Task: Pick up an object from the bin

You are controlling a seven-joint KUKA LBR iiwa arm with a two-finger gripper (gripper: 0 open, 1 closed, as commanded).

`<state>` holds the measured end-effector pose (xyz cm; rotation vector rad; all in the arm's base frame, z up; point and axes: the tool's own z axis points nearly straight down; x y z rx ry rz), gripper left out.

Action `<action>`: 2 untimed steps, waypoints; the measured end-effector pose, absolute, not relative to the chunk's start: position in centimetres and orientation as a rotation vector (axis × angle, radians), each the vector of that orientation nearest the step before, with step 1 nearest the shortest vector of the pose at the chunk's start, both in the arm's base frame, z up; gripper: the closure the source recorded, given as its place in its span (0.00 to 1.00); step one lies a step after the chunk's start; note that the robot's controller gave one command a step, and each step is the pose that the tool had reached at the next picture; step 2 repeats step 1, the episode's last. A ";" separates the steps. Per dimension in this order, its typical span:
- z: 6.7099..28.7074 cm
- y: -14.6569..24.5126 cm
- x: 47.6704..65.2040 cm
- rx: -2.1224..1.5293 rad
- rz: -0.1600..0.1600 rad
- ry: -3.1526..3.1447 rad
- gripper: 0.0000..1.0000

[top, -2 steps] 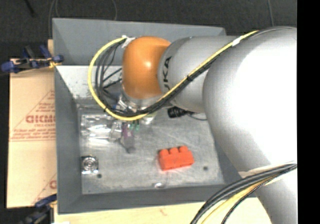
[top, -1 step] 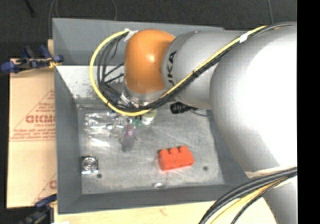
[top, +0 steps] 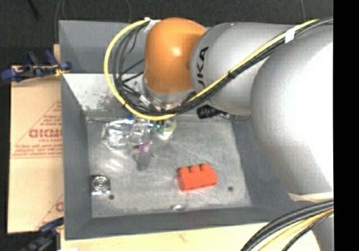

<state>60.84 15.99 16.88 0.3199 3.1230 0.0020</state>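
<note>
So the landmark here is the orange-red plastic building brick (top: 197, 177), a chunky matte block with three round studs. It lies on the scuffed, speckled floor of the grey metal bin (top: 76, 149). Its long axis runs roughly side to side, with the right end tipped a bit toward the far wall, and the studs point at that far wall too. The gripper (top: 147, 134) hangs up and to the left of the brick, well apart from it. It's tucked under the arm's smooth glossy orange cover (top: 171, 56), which has yellow and black cables (top: 115, 84) looped round it. Whether the gripper is spread or pinched together I honestly can't make out, it's too cluttered down there. Right under it, so again up-left of the brick, sits a small dull purple-grey chunk (top: 145, 153). It's kind of stubby, and its long axis runs more or less from far wall to near wall with a slight lean. I can't say if the gripper touches it. Further left of the brick, right beside the gripper, is a crumpled wad of clear shiny plastic (top: 116, 134), all wrinkles and glare. A little green-and-white bit (top: 166, 128) sits above the brick's left end. Far left of the brick, about level with it, is a small round shiny metal piece (top: 100, 184). Just below-left of the brick there's a tiny pale speck (top: 178, 207).
</note>
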 end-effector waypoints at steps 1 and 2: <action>19.8 15.9 60.9 0.322 0.002 3.123 1.00; 19.8 15.9 60.9 0.322 0.002 3.123 1.00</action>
